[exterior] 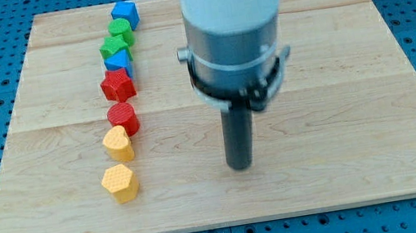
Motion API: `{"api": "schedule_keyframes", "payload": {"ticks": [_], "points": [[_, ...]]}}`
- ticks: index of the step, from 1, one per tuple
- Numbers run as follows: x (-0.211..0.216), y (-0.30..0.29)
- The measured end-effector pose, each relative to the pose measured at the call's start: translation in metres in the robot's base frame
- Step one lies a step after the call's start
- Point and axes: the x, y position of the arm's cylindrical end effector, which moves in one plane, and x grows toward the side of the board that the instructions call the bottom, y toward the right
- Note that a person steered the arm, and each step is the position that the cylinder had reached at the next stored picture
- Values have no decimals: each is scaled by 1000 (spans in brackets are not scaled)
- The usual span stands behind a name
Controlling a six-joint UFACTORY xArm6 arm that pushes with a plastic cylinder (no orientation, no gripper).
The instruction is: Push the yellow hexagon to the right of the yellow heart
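Two yellow blocks close the column at the view's left: the yellow hexagon [120, 182] lowest, the yellow heart [118, 143] just above it, apart. My tip [239, 165] is bare, with no jaws, in motion well to the hexagon's right, touching nothing. Above the heart run a red cylinder [123, 118], red star [117, 86], two blue blocks and two green ones on the wooden board [337, 97].

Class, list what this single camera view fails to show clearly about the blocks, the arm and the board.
- The arm above its grey collar: cut off by the view's top.
- Green blocks: crowded between blue blocks, shapes unclear.
- The board behind the arm: hidden.
- Whether my tip touches the board: unclear. It is right of the yellow hexagon.
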Motion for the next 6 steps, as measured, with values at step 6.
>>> {"api": "schedule_keyframes", "payload": {"ticks": [6], "points": [[-27,-53]]}}
